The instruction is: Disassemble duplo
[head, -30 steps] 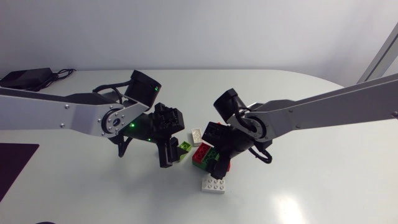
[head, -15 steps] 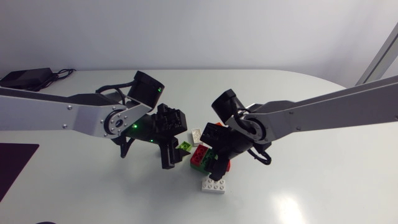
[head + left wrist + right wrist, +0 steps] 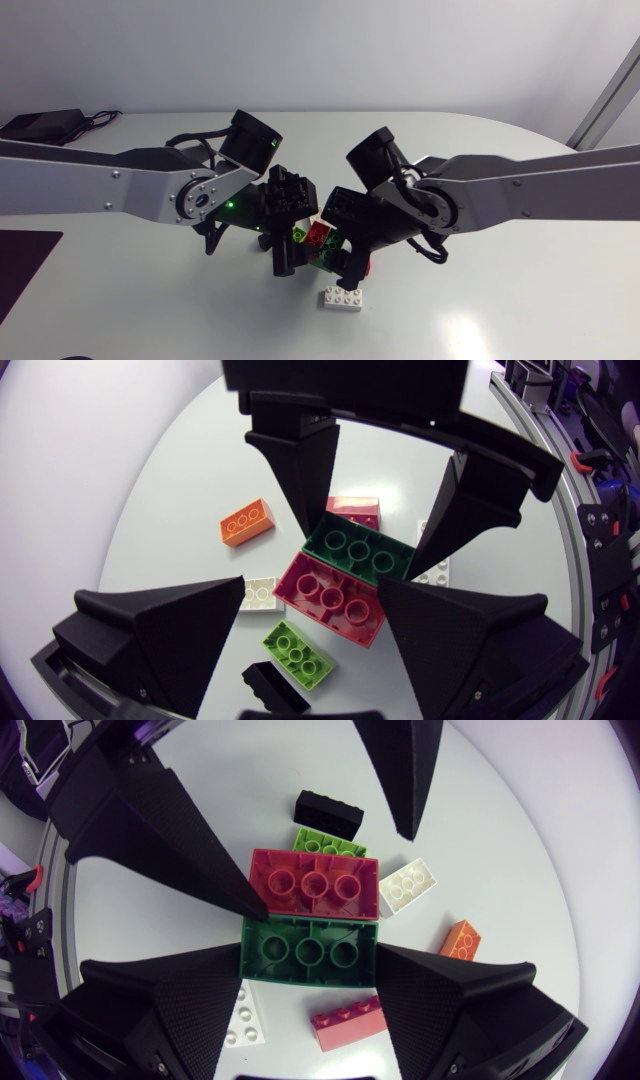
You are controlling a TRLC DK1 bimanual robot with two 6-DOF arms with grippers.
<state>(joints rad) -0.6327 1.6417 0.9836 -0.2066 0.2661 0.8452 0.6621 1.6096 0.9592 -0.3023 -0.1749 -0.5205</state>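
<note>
Right end effector pinches the green brick end to end, and the red brick locked along that green brick's long side lies squarely between the spread fingers of the left end effector, long axis spanning their gap.

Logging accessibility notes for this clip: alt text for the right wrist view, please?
The right gripper grips a green brick by its ends, a red brick tight against it, the left gripper open around the red one. Loose bricks lie around.
</note>
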